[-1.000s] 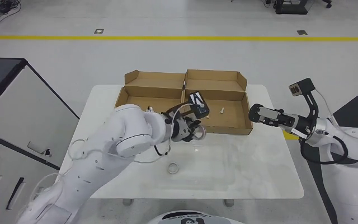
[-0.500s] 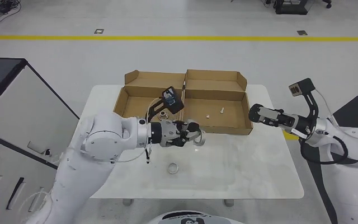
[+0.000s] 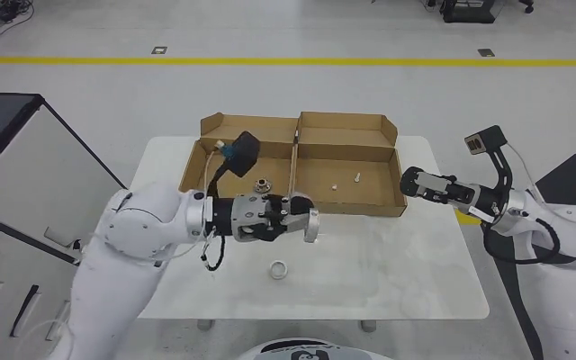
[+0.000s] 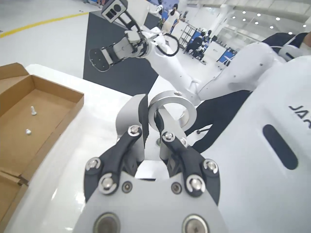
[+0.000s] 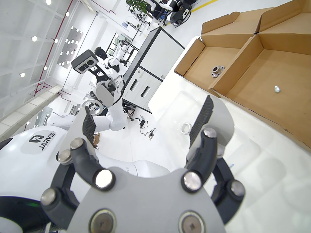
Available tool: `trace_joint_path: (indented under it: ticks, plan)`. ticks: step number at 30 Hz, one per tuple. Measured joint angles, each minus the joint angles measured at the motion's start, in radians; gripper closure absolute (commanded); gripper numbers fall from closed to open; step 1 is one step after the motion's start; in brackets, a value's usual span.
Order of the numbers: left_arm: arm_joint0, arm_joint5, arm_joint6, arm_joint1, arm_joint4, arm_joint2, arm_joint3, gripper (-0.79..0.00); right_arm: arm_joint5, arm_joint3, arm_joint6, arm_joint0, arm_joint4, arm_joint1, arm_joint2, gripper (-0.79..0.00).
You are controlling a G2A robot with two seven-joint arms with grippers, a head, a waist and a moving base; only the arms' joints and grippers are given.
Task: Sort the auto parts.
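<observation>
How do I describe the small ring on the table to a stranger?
On the white table, look on the robot's side of the brown cardboard box. The small silver metal ring lies there alone; the larger silver ring sits in the left gripper.

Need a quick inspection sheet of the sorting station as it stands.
Surface: white table, glossy.
Job's things: loose ring on table; flanged part in left box; two bolts in right box; held ring above table.
Clutter: nothing seen.
Grippers: left gripper shut on held ring; right gripper open, empty, beside right box.
Cables: black cable hangs in a loop over table.
Surroundings: yellow floor line; light grey cabinet.
</observation>
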Motion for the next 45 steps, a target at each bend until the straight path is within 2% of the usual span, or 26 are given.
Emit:
trace_joint_path:
  ticks: [12, 20, 25, 35, 45]
  plan:
    - [0.054, -0.099, 0.016, 0.006, -0.357, -0.031, 0.023, 0.0, 0.0, 0.0, 0.0, 0.0, 0.0, 0.0, 0.0, -0.785]
    - [0.094, -0.152, -0.024, 0.01, -0.598, -0.083, 0.03, 0.0, 0.0, 0.0, 0.0, 0.0, 0.0, 0.0, 0.0, -0.785]
    - [0.115, -0.171, -0.095, 0.012, -0.763, -0.116, 0.038, 0.0, 0.0, 0.0, 0.0, 0.0, 0.0, 0.0, 0.0, -0.785]
    - [0.138, -0.168, -0.143, 0.013, -0.78, -0.157, 0.052, 0.0, 0.0, 0.0, 0.0, 0.0, 0.0, 0.0, 0.0, -0.785]
    - [0.134, -0.106, -0.085, 0.014, -0.603, -0.17, 0.06, 0.0, 0.0, 0.0, 0.0, 0.0, 0.0, 0.0, 0.0, -0.785]
